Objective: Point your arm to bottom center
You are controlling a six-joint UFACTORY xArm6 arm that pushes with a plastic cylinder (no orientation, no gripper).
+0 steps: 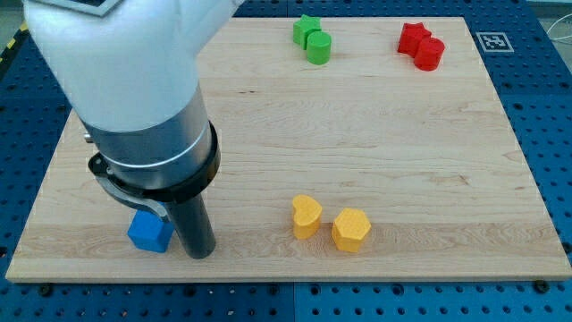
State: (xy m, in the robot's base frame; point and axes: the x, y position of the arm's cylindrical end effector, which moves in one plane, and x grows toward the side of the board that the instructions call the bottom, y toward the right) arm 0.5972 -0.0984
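Camera view: my tip (198, 253) beside blue block (149, 232)

Pale wooden board (375, 134) showed fine grain. Blocks: blue cube (149, 232), two yellow (307, 216) (350, 230), green star (306, 28) and cylinder (318, 46), red star (412, 37) and cylinder (430, 54). Dark rod, my tip (200, 254).

- My tip (200, 254) sits near the board's (268, 125) bottom left, just right of the blue block (148, 233), pretty much touching it.
- Two yellow blocks (307, 216) (350, 230) sit side by side, bottom center.
- Up top: green star (305, 28) with green cylinder (318, 46), red star (413, 37) with red cylinder (430, 55).
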